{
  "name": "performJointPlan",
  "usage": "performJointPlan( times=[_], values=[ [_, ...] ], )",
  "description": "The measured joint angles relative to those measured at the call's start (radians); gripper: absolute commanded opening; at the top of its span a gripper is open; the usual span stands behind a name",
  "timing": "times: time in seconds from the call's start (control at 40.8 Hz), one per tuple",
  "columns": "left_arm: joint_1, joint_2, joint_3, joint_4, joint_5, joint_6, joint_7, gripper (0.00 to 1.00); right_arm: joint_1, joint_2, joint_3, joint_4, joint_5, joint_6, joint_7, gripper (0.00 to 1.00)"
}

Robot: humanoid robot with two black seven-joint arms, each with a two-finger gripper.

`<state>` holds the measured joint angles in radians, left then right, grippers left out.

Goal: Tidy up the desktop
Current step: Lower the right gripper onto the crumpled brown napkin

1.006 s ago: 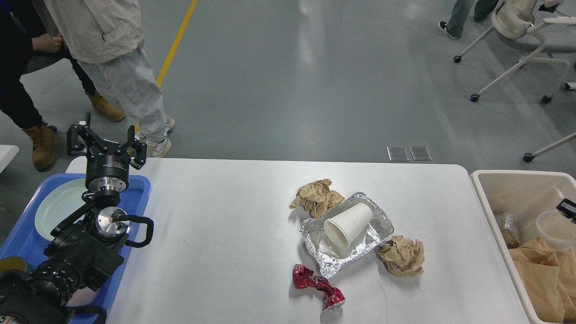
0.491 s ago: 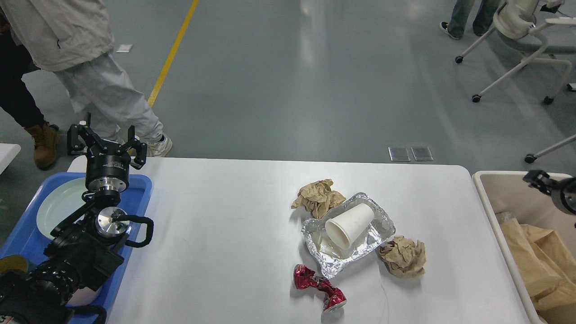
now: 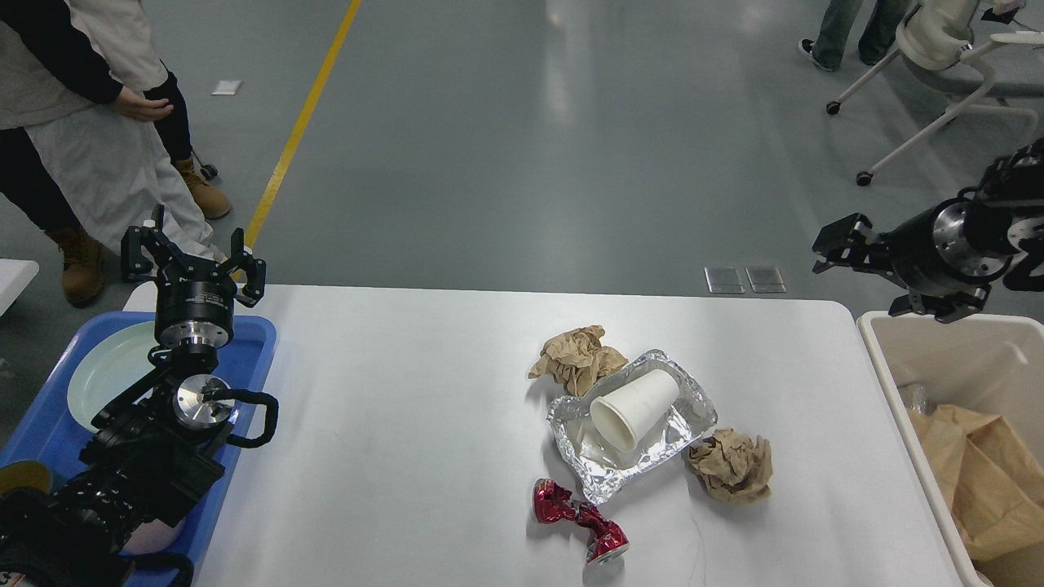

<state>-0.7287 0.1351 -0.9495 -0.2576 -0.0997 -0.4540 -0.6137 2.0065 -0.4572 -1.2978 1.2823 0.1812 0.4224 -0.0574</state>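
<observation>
Risen from the bin (image 3: 877, 359), right gripper (image 3: 840, 244) now hangs above the desktop (image 3: 408, 424) corner, jaws seemingly apart, empty. Left gripper (image 3: 193, 259) gapes empty over the tray (image 3: 253, 342). Cup (image 3: 634, 409), foil (image 3: 693, 408), paper wads (image 3: 576, 359) and can (image 3: 577, 522) clutter mid-table; no writing legible.

White desktop (image 3: 408, 424) with foil tray (image 3: 632, 424), two paper wads (image 3: 576, 359) (image 3: 732, 465), crushed red can (image 3: 579, 522).

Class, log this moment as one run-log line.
left end effector: open, over tray | right end effector: open, empty | desktop: cup, foil, can
</observation>
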Motion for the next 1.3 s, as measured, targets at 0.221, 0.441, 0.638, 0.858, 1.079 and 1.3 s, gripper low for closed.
performJointPlan(
  times=[0.221,0.441,0.638,0.858,1.079,1.3],
  values=[
    [0.000,0.000,0.000,0.000,0.000,0.000,0.000,0.97,0.002,0.032,0.044,0.019,0.002,0.240,0.002,1.00],
    [0.000,0.000,0.000,0.000,0.000,0.000,0.000,0.97,-0.250,0.035,0.122,-0.052,-0.001,0.192,0.001,1.00],
    [0.000,0.000,0.000,0.000,0.000,0.000,0.000,0.96,-0.421,0.036,0.203,-0.100,-0.001,0.132,-0.002,1.00],
    [0.000,0.000,0.000,0.000,0.000,0.000,0.000,0.96,-0.549,0.059,0.254,-0.158,-0.002,0.080,-0.002,1.00],
    [0.000,0.000,0.000,0.000,0.000,0.000,0.000,0.97,-0.647,0.097,0.306,-0.255,-0.002,0.048,-0.002,1.00],
    [0.000,0.000,0.000,0.000,0.000,0.000,0.000,0.96,-0.725,0.138,0.316,-0.330,-0.001,-0.005,-0.003,1.00]
  ],
)
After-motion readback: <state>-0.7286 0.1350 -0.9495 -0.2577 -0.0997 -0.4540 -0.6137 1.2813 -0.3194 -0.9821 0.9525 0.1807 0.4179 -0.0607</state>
